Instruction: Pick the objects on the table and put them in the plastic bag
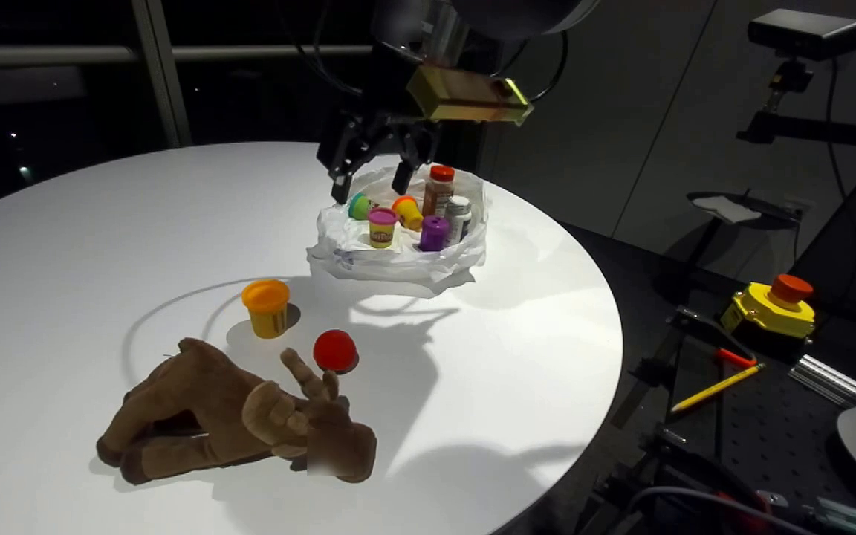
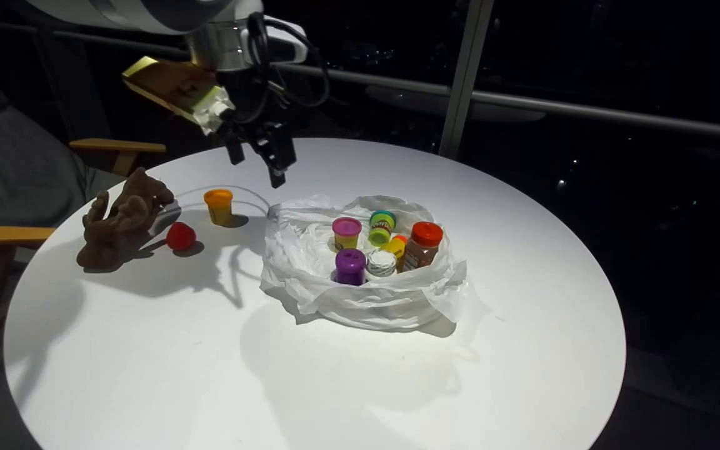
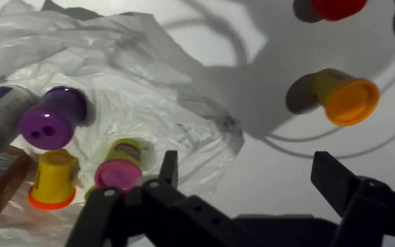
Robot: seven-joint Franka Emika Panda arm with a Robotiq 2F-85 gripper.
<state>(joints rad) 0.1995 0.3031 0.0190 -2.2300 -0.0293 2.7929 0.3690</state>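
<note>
My gripper [image 3: 244, 168] hangs above the white table [image 2: 491, 387], open, its fingers wide apart and nothing between them. In the wrist view one finger overlaps the edge of the plastic bag [image 3: 142, 55]; the other is over bare table. Inside the spread bag are a purple jar [image 2: 350, 265], a pink-lidded cup [image 3: 120, 168], a teal-lidded cup [image 2: 382, 226], a yellow cup [image 3: 53, 178], a white bottle [image 1: 458, 219] and a red-capped bottle [image 1: 439, 189]. Outside it stand an orange-lidded cup [image 3: 350, 99] and a red ball [image 1: 335, 351]. A brown plush animal [image 1: 212, 409] lies beside them.
Cables loop from the wrist, and a yellow block [image 1: 465, 96] is fixed to it. Off the table are a yellow box with a red button [image 1: 773, 312], a camera on a stand [image 1: 805, 33] and an armchair [image 2: 4, 150]. A window rail [image 2: 572, 112] runs behind.
</note>
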